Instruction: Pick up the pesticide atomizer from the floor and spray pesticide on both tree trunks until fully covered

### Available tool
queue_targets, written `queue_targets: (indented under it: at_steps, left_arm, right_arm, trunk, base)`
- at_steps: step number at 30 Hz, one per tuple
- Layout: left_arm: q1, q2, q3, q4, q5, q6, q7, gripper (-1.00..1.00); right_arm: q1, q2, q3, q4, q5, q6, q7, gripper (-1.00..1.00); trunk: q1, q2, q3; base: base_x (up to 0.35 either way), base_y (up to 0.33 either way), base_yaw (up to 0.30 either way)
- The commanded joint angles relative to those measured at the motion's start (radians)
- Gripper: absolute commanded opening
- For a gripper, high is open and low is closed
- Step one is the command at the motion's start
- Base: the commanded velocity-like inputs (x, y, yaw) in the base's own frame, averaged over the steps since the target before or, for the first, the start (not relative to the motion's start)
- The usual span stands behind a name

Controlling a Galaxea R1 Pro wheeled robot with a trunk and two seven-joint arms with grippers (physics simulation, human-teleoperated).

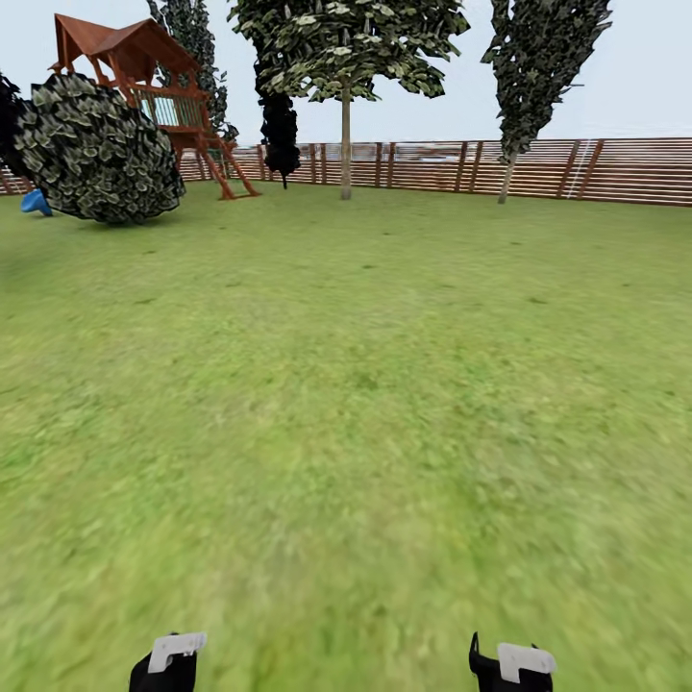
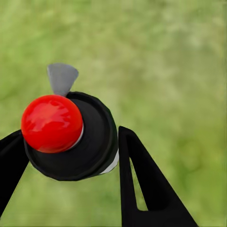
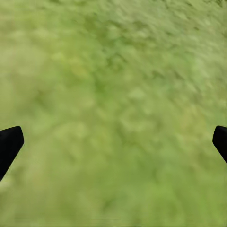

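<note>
Between the left gripper's (image 2: 71, 156) 2 black fingers sits the atomizer (image 2: 71, 137), its red knob facing the wrist camera, clamped above blurred lawn (image 1: 346, 404). Spread wide, the right gripper (image 3: 113, 142) holds nothing. Far ahead, a thin-trunked tree (image 1: 346, 135) stands before the slatted fence (image 1: 538, 168), beside a playhouse (image 1: 144, 86).

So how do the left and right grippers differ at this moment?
The left gripper is shut on the atomizer, whose red knob and black cap sit between its black fingers; the right gripper holds nothing. The left fingers press close against the cap, while the right fingers stand wide apart at the picture's edges. Both hang over green lawn, low at the head view's bottom edge.
</note>
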Motion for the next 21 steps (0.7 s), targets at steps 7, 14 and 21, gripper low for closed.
queue_targets:
  at_steps: [7,14,21]
  left_arm:
    - [0.001,0.0,0.0,0.0,0.0,0.0,0.0,-1.0]
    - [0.001,0.0,0.0,0.0,0.0,0.0,0.0,-1.0]
    - [0.0,0.0,0.0,0.0,0.0,0.0,0.0,-1.0]
  right_arm:
    - [0.0,0.0,-0.001,0.0,0.0,0.002,0.001,1.0]
    - [0.0,0.002,-0.001,0.0,0.0,0.002,0.0,1.0]
    - [0.0,0.002,-0.001,0.0,0.0,0.002,0.0,1.0]
  trunk:
    - [0.0,0.0,0.0]
    - [0.0,0.0,0.0]
    - [0.0,0.0,0.0]
  base:
    - [0.34,0.0,0.0]
    - [0.34,0.0,0.0]
    - [0.34,0.0,0.0]
